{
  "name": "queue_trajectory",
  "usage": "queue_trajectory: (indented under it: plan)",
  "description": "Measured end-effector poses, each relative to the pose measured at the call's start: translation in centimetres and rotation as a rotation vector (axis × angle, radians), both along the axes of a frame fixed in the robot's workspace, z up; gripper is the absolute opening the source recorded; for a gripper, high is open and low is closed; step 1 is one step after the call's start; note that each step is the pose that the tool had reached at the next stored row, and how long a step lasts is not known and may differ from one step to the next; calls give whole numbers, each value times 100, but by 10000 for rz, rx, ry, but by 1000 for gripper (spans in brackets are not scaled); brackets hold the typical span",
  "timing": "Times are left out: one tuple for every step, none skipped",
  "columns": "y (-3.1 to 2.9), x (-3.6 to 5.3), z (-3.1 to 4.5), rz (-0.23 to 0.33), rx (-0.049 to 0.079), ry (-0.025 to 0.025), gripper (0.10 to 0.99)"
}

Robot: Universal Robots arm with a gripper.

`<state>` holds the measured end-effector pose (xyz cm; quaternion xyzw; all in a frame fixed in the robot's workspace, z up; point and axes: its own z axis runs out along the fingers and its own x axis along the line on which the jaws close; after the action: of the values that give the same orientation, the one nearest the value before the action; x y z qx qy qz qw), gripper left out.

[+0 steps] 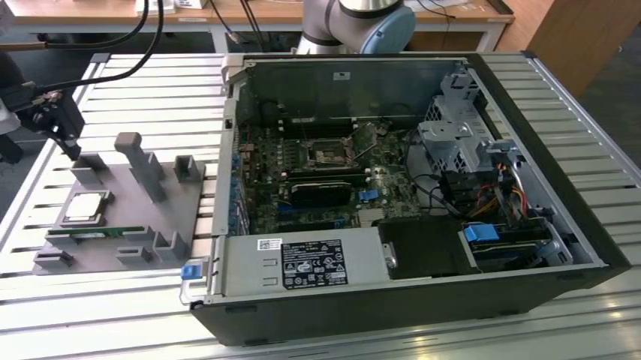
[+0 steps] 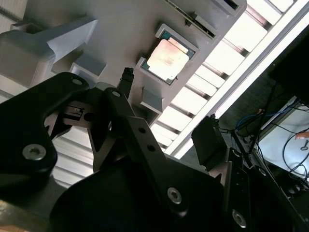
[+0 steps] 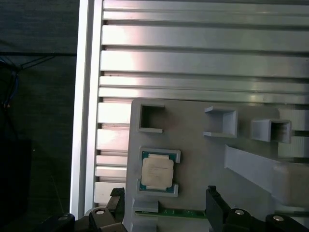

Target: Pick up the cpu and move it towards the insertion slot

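Observation:
The cpu (image 1: pixel 85 208) lies flat in a square recess of the grey plastic fixture (image 1: pixel 140 217), at the exterior view's left. Both wrist views look down on its silvery top (image 3: pixel 157 172) (image 2: pixel 167 54). My gripper (image 1: pixel 48 118) hangs above the fixture's far left corner, apart from the cpu. Its black fingers (image 3: pixel 213 201) stand wide apart and open, with nothing held between them. The insertion slot (image 1: pixel 329 156) is a shiny square frame with a dark centre on the motherboard inside the open computer case.
The open black computer case (image 1: pixel 401 300) takes up the middle and right of the slatted metal table (image 1: pixel 90 300). Grey posts (image 1: pixel 135 161) rise from the fixture. A thin green memory stick (image 3: pixel 169 212) lies beside the cpu. Black cables (image 1: pixel 150 37) hang near the gripper.

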<state>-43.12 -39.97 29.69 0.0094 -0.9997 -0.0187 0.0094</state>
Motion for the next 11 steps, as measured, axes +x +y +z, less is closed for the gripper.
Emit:
queue_trajectory:
  plan:
    - [0,0,-2,0,0,0,761]
    - [0,0,-5,0,3,0,761]
    - [-1,0,-8,0,7,0,761]
    - [-1,0,-11,0,8,0,761]
    - [-1,0,-15,0,10,-1,761]
    - [-1,0,-20,0,10,-1,761]
    - [-1,0,-24,0,10,-1,761]
    - [-1,0,-26,0,9,1,761]
    - [-1,0,-30,0,9,1,761]
    - [-1,0,-34,0,9,0,761]
    - [-1,0,-38,0,10,0,761]
